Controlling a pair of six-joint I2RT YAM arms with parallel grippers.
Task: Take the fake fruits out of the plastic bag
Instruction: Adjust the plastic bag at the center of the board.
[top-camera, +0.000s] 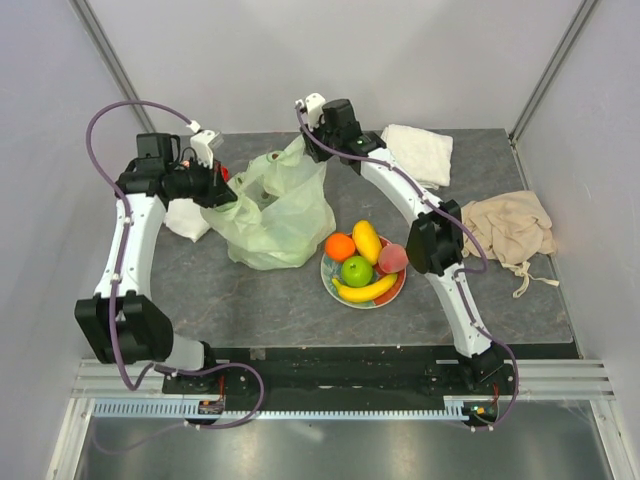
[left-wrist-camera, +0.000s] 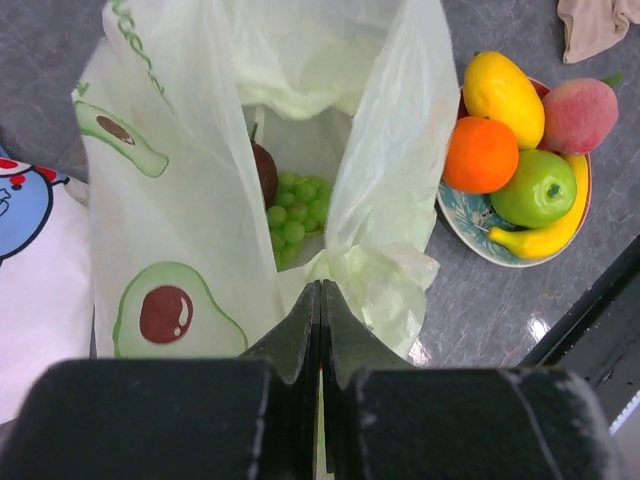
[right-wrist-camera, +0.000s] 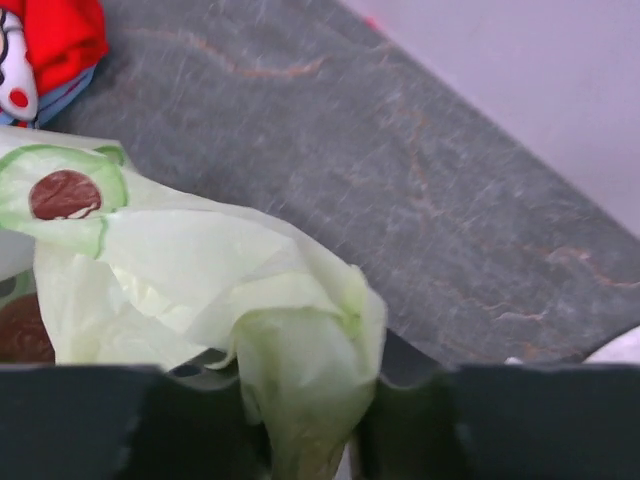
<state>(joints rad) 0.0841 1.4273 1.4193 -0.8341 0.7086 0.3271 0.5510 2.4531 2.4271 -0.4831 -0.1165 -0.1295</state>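
Observation:
The pale-green plastic bag (top-camera: 275, 215) with avocado print stands at mid-left, its mouth held open between both grippers. My left gripper (top-camera: 222, 188) is shut on the bag's near edge (left-wrist-camera: 330, 270). My right gripper (top-camera: 305, 135) is closing on a bunched handle loop (right-wrist-camera: 300, 400) at the far side. Inside the bag lie a green grape bunch (left-wrist-camera: 295, 215) and a dark plum (left-wrist-camera: 264, 172). An orange (top-camera: 340, 246), a yellow fruit (top-camera: 367, 240), a pink peach (top-camera: 392, 259), a green apple (top-camera: 357, 270) and a banana (top-camera: 367, 290) lie on the flowered plate (top-camera: 326, 272).
A white cloth with a red-and-blue cartoon print (top-camera: 185, 218) lies under my left gripper, left of the bag. A white folded towel (top-camera: 420, 150) is at the back right. A beige cloth (top-camera: 510, 225) lies at the right edge. The plate (left-wrist-camera: 465, 215) sits just right of the bag.

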